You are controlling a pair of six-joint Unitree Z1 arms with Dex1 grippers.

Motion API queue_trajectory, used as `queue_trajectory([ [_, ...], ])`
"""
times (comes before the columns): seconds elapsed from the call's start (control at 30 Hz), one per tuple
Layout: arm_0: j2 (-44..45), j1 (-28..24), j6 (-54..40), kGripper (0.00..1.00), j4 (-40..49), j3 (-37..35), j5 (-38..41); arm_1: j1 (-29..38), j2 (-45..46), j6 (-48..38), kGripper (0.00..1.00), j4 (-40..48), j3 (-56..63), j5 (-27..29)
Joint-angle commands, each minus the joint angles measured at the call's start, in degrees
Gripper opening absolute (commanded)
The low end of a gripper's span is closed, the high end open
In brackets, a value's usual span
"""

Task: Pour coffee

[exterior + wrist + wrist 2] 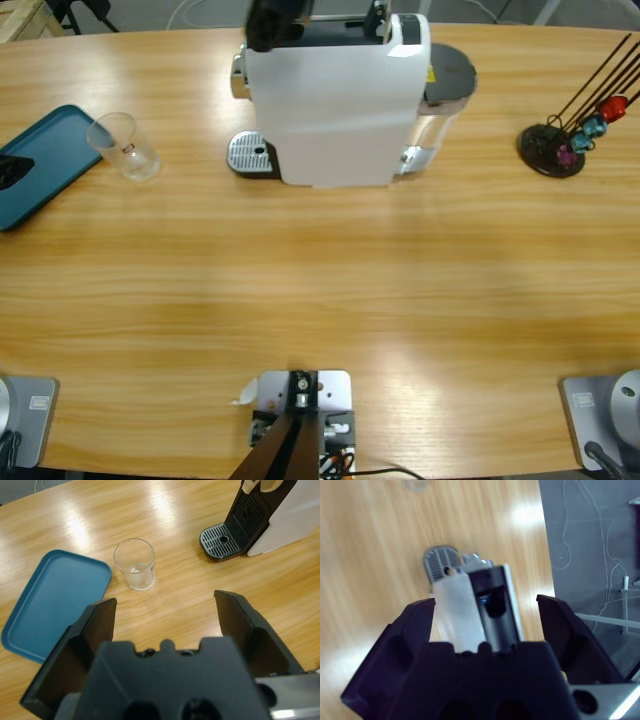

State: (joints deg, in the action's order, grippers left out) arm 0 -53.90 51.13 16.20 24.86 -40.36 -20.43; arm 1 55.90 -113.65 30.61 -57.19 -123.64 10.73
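Far left, at about 9 o'clock on the surface (pixel 320 290), there's a blue tray (pixel 45 160) lying flat w/ nothing on it that I can see. Just beside its right edge stands a clear glass (pixel 125 147), upright, empty, apart from the tray by a sliver. It sits off to the side of the machine, so I'd guess it's parked there as the cup waiting to be fetched.

The left hand (pixel 165 607) hangs above and short of the glass, jaws spread wide, pinching nothing. The glass sits at roughly 11 o'clock ahead of it in the left wrist view, so it looks lined up for a reach, prob. the first step.

Moving to 12 o'clock, centre back: the white coffee machine (pixel 330 100). Its round drip grate (pixel 250 155) pokes out on the left side, toward the glass, bare, no cup under the spout. That's where the glass needs to end up, approx. a short slide to the right.

The right hand (pixel 485 605) is up over the machine looking down along its top, jaws also spread, holding nothing. It's moving fast, though I can't tell where to.

Far right, at about 2 o'clock, a black wire stand (pixel 555 148) w/ coloured capsules (pixel 590 128) on its rods, well apart from everything else.
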Motion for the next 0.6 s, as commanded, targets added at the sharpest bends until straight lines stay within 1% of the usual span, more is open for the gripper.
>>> queue_trajectory([
  [0.03,-0.2,0.3,-0.6,0.940,-0.9,2.4,0.7,4.9,9.6,-5.7,0.947,-8.9,0.7,1.2],
  [0.1,-0.3,0.3,-0.6,0.950,-1.0,2.5,0.7,4.9,13.1,-7.3,0.987,-9.7,2.2,1.2],
  [0.17,-0.6,0.3,-0.6,0.947,-1.0,2.5,0.7,5.4,16.9,-9.8,0.991,-9.6,5.3,3.2],
  [0.23,-0.8,0.3,-0.6,0.945,-1.0,2.5,0.7,7.4,19.8,-12.0,0.966,-9.4,8.6,8.3],
  [0.3,-0.9,0.3,-0.6,0.941,-1.0,2.4,1.1,8.2,22.0,-16.1,0.888,-9.2,12.3,14.0],
  [0.33,-0.9,0.3,-0.6,0.938,-1.0,2.4,1.2,8.2,23.1,-19.6,0.667,-8.9,14.1,17.9],
  [0.37,-0.9,0.3,-0.6,0.936,-1.0,2.4,1.3,8.2,24.2,-22.0,0.198,-7.9,15.2,20.4],
  [0.4,-1.0,0.3,-0.6,0.936,-1.0,2.4,1.4,8.2,25.8,-23.0,0.000,-5.3,16.4,21.7],
  [0.5,-1.0,0.3,-0.6,0.933,-1.0,2.4,1.4,8.2,29.3,-24.0,0.000,5.0,21.4,24.7],
  [0.6,-0.9,0.3,-0.6,0.931,-1.0,2.5,1.4,6.6,29.5,-23.5,0.000,13.9,26.4,21.4],
])
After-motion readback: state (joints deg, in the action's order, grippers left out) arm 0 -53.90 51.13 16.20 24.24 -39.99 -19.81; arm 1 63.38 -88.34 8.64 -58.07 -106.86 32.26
